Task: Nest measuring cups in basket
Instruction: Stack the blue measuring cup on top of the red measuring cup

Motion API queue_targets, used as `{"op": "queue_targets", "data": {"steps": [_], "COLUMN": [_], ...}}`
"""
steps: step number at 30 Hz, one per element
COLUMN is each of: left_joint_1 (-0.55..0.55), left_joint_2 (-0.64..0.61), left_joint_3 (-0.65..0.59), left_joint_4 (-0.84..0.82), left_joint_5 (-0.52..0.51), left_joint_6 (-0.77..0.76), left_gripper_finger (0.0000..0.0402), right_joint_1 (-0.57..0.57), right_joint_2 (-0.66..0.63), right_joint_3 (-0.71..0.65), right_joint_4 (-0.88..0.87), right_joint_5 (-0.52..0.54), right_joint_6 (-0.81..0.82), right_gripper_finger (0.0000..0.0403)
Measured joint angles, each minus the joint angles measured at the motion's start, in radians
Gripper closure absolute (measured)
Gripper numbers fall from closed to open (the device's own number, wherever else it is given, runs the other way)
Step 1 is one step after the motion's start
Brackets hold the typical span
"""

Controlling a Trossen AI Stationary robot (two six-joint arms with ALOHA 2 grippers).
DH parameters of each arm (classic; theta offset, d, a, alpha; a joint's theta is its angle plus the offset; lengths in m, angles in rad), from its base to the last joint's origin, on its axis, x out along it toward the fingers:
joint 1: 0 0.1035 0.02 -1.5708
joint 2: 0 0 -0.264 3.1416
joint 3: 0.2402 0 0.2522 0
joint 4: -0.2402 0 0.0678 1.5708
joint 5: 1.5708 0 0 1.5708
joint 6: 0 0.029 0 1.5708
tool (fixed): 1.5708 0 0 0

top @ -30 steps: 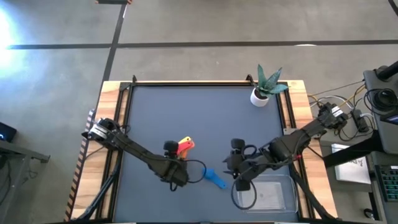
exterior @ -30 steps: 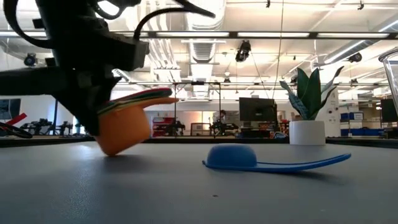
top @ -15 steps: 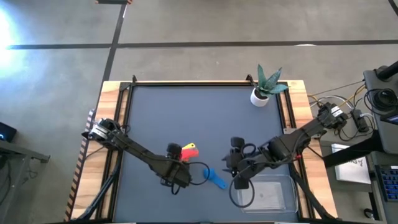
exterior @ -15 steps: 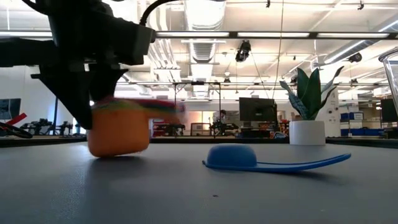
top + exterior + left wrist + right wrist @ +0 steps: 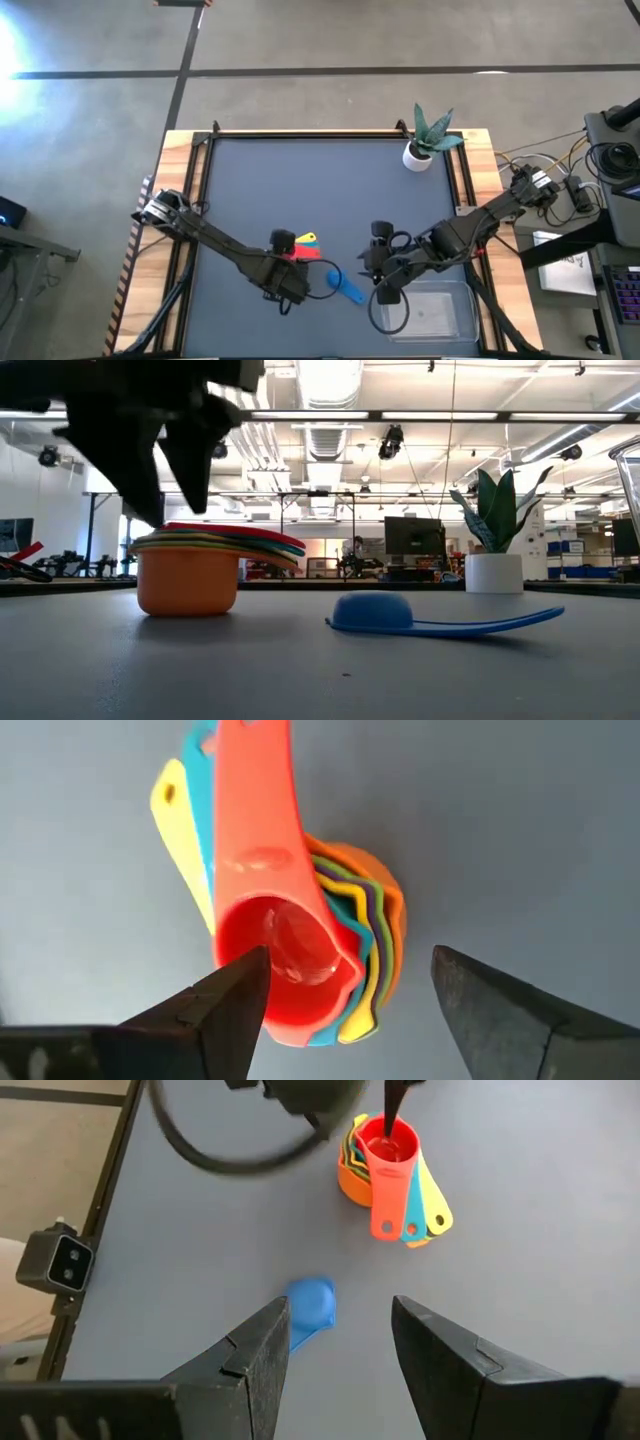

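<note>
The nested stack of measuring cups stands upright on its orange bottom cup, the red cup on top, with the handles fanned toward the far right. My left gripper is open just above it, a finger on either side and clear of it. The blue cup lies mouth down on the table to the stack's right, its handle pointing right. My right gripper hangs open above the table near the blue cup, holding nothing. The clear basket sits at the near right.
A white plant pot with a green plant stands at the far right corner. The dark mat is bare across its far and left parts. Raised rails run along the table's left and right edges.
My left gripper has opened, let go of the cup stack and risen above it. The stack, held tilted a second ago, has settled upright on the table on its orange base. The blue cup and my right gripper have stayed put.
</note>
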Motion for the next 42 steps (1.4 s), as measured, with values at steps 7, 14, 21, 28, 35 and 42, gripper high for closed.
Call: {"op": "queue_targets", "data": {"steps": [7,14,21,28,35,42], "left_joint_1": [-0.044,-0.092,-0.094,-0.081,-0.053,-0.050], "left_joint_2": [-0.069,-0.280,-0.526,-0.654,-0.661,-0.615], "left_joint_3": [-0.002,-0.166,-0.446,-0.682,-0.776,-0.748], "left_joint_4": [0.000,0.256,0.791,1.386,1.629,1.639], "left_joint_5": [-0.109,-0.171,-0.105,-0.112,-0.112,-0.112], "left_joint_6": [-0.036,-0.036,0.100,0.327,0.373,0.376], "left_gripper_finger": [0.0161,0.0171,0.0171,0.0171,0.0171,0.0171], "right_joint_1": [0.000,0.000,0.000,0.000,0.000,0.000], "right_joint_2": [0.000,0.000,0.001,0.001,0.001,0.001], "right_joint_3": [-0.024,-0.055,-0.068,-0.073,-0.129,-0.252], "right_joint_4": [0.001,0.002,0.039,0.095,0.218,0.404], "right_joint_5": [0.000,-0.007,-0.007,-0.007,-0.007,-0.007], "right_joint_6": [0.019,0.049,0.049,0.007,-0.016,-0.011], "right_gripper_finger": [0.0236,0.0236,0.0236,0.0236,0.0236,0.0236]}}
